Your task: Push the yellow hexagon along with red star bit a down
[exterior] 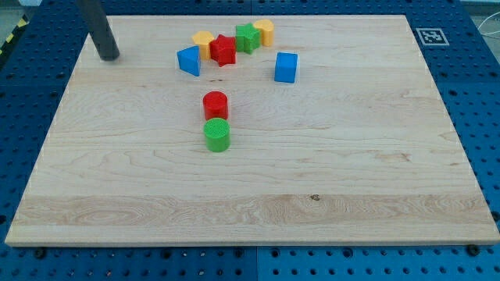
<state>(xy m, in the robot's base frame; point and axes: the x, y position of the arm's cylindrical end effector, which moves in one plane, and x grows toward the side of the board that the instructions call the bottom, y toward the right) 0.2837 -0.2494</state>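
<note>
Camera view: one wooden desk [351, 179] on a blue pegboard, seen from above and in front.
Rod: dark, entering from the view's top left; no gripper on it, so no open or closed state to tell.
My tip [108, 57]: on the desk near its top-left corner, well apart from every block, left of the cluster.
Blue block [188, 60]: leftmost of the cluster, shape unclear.
Yellow hexagon [204, 41]: near the view's top, touching the red star on its left.
Red star [223, 50]: between yellow hexagon and green block.
Red cylinder [216, 104]: mid-desk, below the cluster.
Green cylinder [217, 134]: just below the red cylinder.
Green block [248, 37]: right of the star.
Yellow block [264, 31]: beside the green block.
Blue cube [286, 67]: rightmost, apart.
</note>
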